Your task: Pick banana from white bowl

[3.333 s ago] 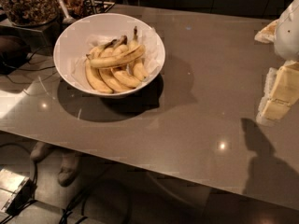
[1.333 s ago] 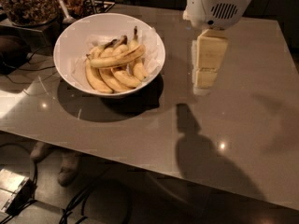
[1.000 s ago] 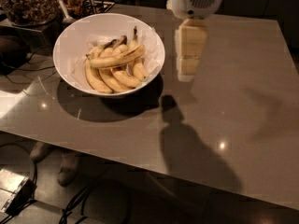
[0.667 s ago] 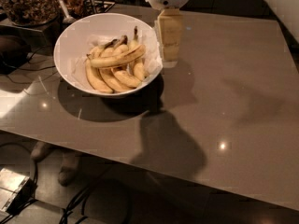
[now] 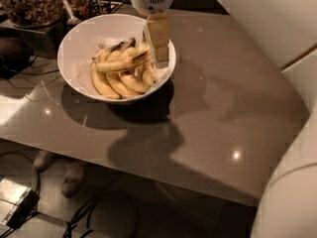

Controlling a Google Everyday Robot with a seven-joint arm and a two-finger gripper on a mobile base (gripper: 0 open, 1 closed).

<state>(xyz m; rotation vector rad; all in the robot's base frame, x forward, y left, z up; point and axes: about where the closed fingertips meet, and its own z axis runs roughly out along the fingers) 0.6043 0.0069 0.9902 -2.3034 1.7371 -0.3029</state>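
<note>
**A:** Where's the end effector (image 5: pixel 159 56)?

**B:** Over the right side of the white bowl (image 5: pixel 69 43), just inside the rim, tilted a little off straight down. I see it side-on as one pale block, so I can't tell if it's apart or together.

**A:** And the banana (image 5: pixel 121 63)?

**B:** In the bowl, lying on top of the bunch (image 5: pixel 116 83). Its long axis runs roughly left to right in my view, with the right end a bit higher. That end sits just beside the end effector's tip and may be touching it. I can't separate them from this angle.

**A:** So the target's off to the left of the tool?

**B:** In view, yes. The banana's middle is left of the tip. My read is that I need to shift toward that middle and close across the short axis, not along it.

**A:** Risks?

**B:** The bunch is directly underneath — I could pinch the wrong one. Nothing pins the bowl to the worktop (image 5: pixel 223 108) — it may slide if I clip the rim.
</note>
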